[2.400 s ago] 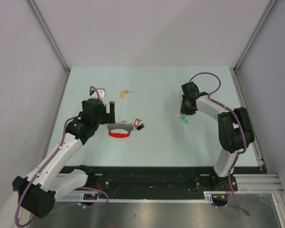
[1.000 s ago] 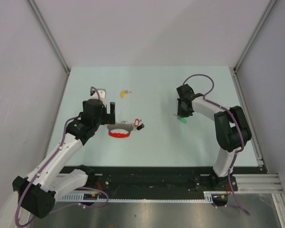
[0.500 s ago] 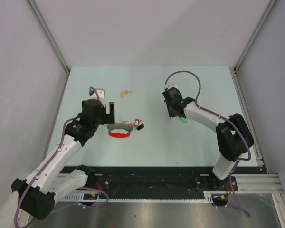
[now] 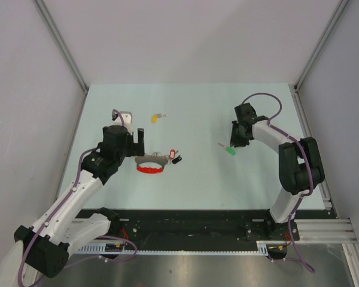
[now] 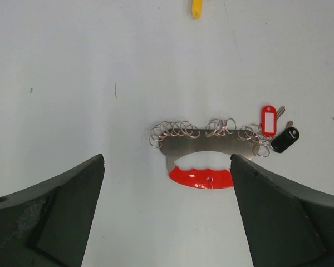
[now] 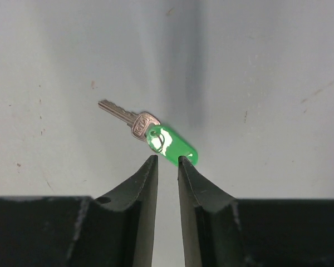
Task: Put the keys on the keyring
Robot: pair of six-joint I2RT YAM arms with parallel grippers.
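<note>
Top view, lower part of frame: both arm bases sit at the near edge of the pale worktop (image 4: pixel 191 113).

Left of centre: the left gripper (image 5: pixel 167 157) is fully released, its jaws spread wide and holding nothing. It hangs above the keyring (image 5: pixel 200 177) without touching it. In the left wrist view the keyring lies flat between the two fingers, in the lower middle of the frame. The red band is the near arc and the grey metal part is behind it. A row of small wire rings (image 5: pixel 175 131) runs along the far edge. The red tag (image 5: pixel 268 120) and the black tag (image 5: pixel 284 139) lie at its right end, just beside each other.

Right of centre, a little farther up: the right gripper (image 6: pixel 167 160) points down at the worktop. Its jaws are parted only a slit, with bare surface showing between them and nothing gripped. The green key (image 6: pixel 156 133) lies flat just past the fingertips. Its green head is nearest them and the silver blade points to the upper left of the right wrist view.

Farther, upper left of centre in the top view: the yellow key (image 4: pixel 157 117) lies alone on the worktop, well apart from the keyring and from both grippers.
</note>
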